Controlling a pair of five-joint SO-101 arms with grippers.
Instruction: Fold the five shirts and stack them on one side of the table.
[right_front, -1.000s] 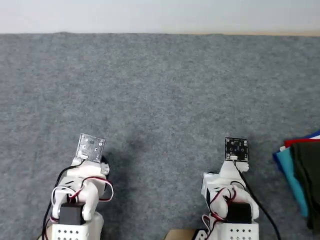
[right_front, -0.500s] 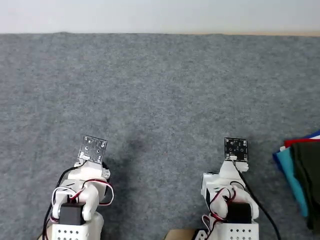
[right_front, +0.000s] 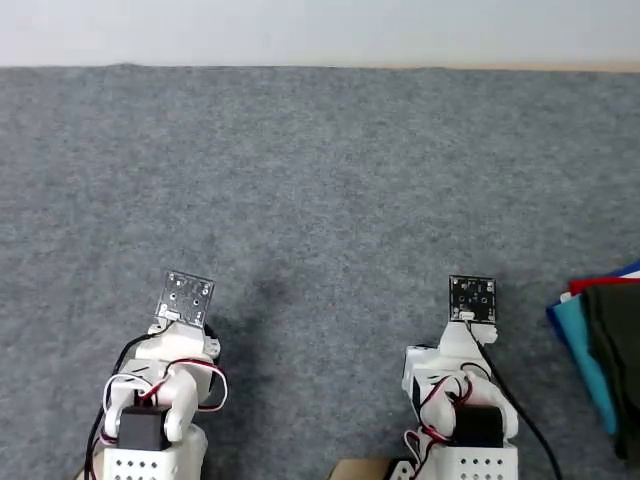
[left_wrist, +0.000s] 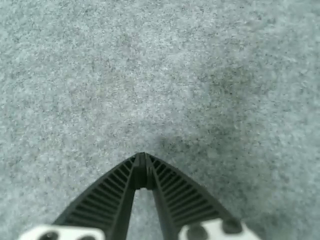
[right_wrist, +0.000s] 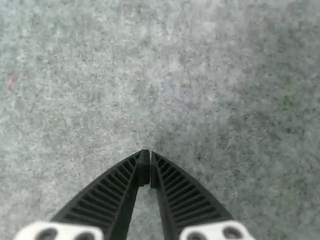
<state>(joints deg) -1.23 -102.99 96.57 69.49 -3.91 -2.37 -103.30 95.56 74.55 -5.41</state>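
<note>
Grey felt-like cloth (right_front: 330, 180) covers the whole table, and both arms sit folded back at its near edge in the high view, the left arm (right_front: 165, 375) at one near corner and the right arm (right_front: 458, 385) beside it, well apart. Each carries a small camera board at its wrist, pointing down at the cloth. The left gripper (left_wrist: 142, 160) hangs over bare cloth with its 2 ribbed black fingers (left_wrist: 107, 192) pressed together at the tips, nothing between them. The right gripper (right_wrist: 146, 155) is the same: tips meeting or nearly so, pinching nothing, over bare cloth with a tiny red fleck (right_wrist: 11, 82) off to one side. The stack of folded shirts (right_front: 605, 350) lies at the table's right edge, just beside the right arm and partly cut off by the frame. A dark shirt (right_front: 620, 335) is on top, a teal shirt (right_front: 578, 345) juts out beneath it toward the arm, and a red edge (right_front: 592, 284) and a strip of deeper blue (right_front: 630, 270) peek out on the far side. How many shirts the pile holds cannot be told. A tan cardboard corner (right_front: 350, 468) shows at the near edge between the 2 bases.
</note>
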